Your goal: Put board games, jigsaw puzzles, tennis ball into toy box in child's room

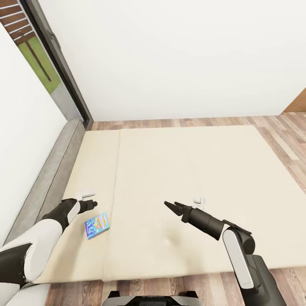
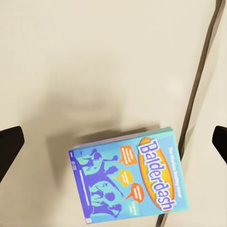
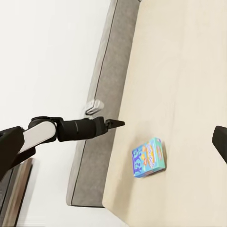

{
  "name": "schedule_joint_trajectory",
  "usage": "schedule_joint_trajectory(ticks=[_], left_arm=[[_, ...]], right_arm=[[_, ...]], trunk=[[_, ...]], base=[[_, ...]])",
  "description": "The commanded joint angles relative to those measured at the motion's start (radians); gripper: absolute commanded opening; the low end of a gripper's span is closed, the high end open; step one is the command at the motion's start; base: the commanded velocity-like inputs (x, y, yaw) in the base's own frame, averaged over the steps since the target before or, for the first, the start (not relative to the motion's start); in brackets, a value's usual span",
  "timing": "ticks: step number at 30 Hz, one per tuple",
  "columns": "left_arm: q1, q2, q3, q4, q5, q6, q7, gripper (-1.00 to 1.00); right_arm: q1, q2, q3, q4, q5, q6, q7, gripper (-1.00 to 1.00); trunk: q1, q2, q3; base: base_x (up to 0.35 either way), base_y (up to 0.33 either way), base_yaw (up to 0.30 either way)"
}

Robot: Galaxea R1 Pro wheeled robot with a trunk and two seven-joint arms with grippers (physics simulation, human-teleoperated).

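A blue board game (image 1: 97, 225) lies near the bed's (image 1: 182, 170) grey edge, under the open left end effector (image 1: 94, 204). The right end effector (image 1: 166, 204) is open too.

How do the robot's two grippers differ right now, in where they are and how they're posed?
The left gripper hangs over the bed's left part, right beside the blue board game; the right gripper is over the middle, far from it. The left gripper is open, the game between its fingertips in the wrist view. Both hold nothing.

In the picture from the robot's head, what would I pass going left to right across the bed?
Grey edge of the bed → left gripper → blue board game lying flat → bare cream mattress → right gripper → wooden floor.
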Motion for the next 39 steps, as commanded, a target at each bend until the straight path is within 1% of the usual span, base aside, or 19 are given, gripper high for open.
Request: schedule_joint_trajectory(ticks=[1,6,9,11,13,20,28,39], left_arm=[[0.000,0.000,0.005,-0.001,-0.002,0.005,-0.001,1.00],[0.000,0.000,0.004,-0.001,-0.002,0.002,-0.002,1.00],[0.000,0.001,0.003,-0.001,-0.002,-0.004,-0.004,1.00],[0.000,0.000,0.003,0.000,-0.002,-0.013,-0.004,1.00],[0.000,0.000,0.003,0.002,-0.002,-0.028,-0.005,1.00],[0.000,-0.001,-0.013,0.025,-0.002,-0.065,-0.006,1.00],[0.001,0.000,-0.028,0.034,-0.002,-0.084,-0.009,1.00],[0.002,0.001,-0.031,0.036,-0.002,-0.086,-0.011,1.00]], right_arm=[[-0.001,0.000,-0.003,-0.002,-0.003,0.009,0.005,1.00],[-0.001,-0.002,0.000,-0.007,-0.013,0.028,0.017,1.00],[-0.001,-0.003,-0.002,-0.008,-0.016,0.050,0.039,1.00],[-0.001,-0.003,-0.005,-0.009,-0.018,0.069,0.063,1.00],[-0.001,-0.003,-0.009,-0.009,-0.019,0.093,0.106,1.00],[-0.001,-0.004,-0.015,-0.009,-0.019,0.117,0.205,1.00],[-0.001,-0.003,-0.016,-0.009,-0.019,0.121,0.231,1.00],[-0.001,-0.003,-0.017,-0.009,-0.017,0.120,0.233,1.00]], trunk=[[0.000,-0.002,-0.003],[0.000,-0.002,-0.011],[0.000,-0.002,-0.016],[0.000,-0.002,-0.019],[0.000,-0.002,-0.022],[0.000,-0.002,-0.034],[0.000,-0.002,-0.047],[0.000,-0.002,-0.064]], base=[[0.000,0.000,0.000],[0.000,0.000,0.000],[0.000,0.000,0.005],[0.000,0.000,0.027],[0.000,0.000,0.048],[0.000,0.000,0.063],[0.000,0.000,0.077],[0.000,0.000,0.080]])
